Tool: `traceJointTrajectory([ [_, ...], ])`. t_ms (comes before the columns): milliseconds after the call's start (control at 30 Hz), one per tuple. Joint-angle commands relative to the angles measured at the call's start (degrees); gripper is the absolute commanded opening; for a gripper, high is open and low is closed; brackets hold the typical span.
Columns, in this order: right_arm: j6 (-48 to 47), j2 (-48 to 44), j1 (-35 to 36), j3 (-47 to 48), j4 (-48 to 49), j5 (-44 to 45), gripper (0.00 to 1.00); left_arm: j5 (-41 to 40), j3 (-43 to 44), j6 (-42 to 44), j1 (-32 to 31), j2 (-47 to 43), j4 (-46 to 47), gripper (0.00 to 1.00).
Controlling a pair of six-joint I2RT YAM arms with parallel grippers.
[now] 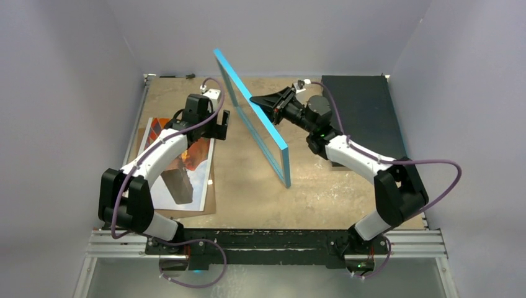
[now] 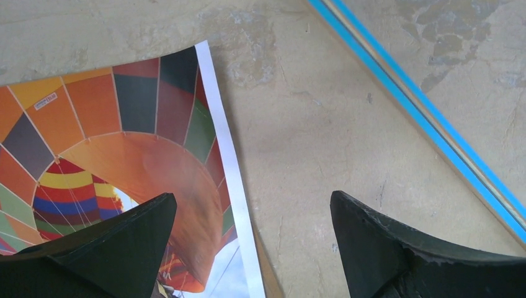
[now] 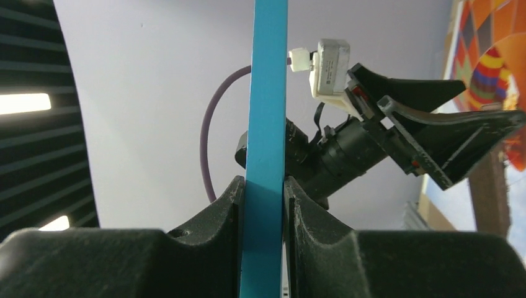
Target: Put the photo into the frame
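Note:
The frame stands on its long edge across the middle of the table, its bright blue upper edge facing up. My right gripper is shut on its upper rim; in the right wrist view the blue rim is pinched between both fingers. The photo, a hot-air balloon print, lies face up at the left, partly under my left arm. My left gripper hangs open over the photo's right edge, one finger above the print, the other above bare table.
A brown backing board lies under the photo, showing along its right and near edges. A dark mat lies at the back right. The frame's lower edge runs close to the right of the left gripper.

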Motion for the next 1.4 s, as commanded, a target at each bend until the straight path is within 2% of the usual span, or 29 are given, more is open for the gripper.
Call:
traceJointTrajectory([
  [0,6.07,1.51,2.76,3.0,11.14,4.8,0.0,1.08,-0.04,-0.64,0.27,-1.92,-0.98,0.94],
  [100,7.85,3.66,4.69,5.73,12.62,6.08,0.0,1.0,-0.55,-0.68,0.27,-1.65,-0.67,0.94],
  [233,6.44,5.28,6.56,11.9,8.95,7.01,0.0,0.99,0.85,-1.15,0.33,-1.32,-0.89,0.93],
  [367,5.26,5.17,6.96,14.02,6.28,8.25,0.0,1.67,4.51,-2.43,0.53,-2.88,-1.46,0.92],
  [700,6.76,3.95,7.03,7.74,5.32,9.79,0.0,3.5,9.72,-3.84,0.54,-6.14,-1.81,0.91],
  [1067,4.24,3.88,7.09,7.94,1.37,8.53,0.0,5.67,11.11,-6.64,0.53,-7.44,0.71,0.9],
  [1133,3.36,3.84,6.97,8.42,-1.34,6.77,0.07,5.54,11.37,-6.43,0.53,-8.0,1.76,0.9],
  [1267,-2.3,3.28,5.62,11.46,-8.67,5.68,0.29,5.44,12.85,-6.08,0.53,-7.4,2.1,0.9],
  [1367,-5.21,3.49,4.58,13.94,-12.56,3.43,0.39,5.02,13.66,-5.49,0.49,-5.86,1.73,0.9],
])
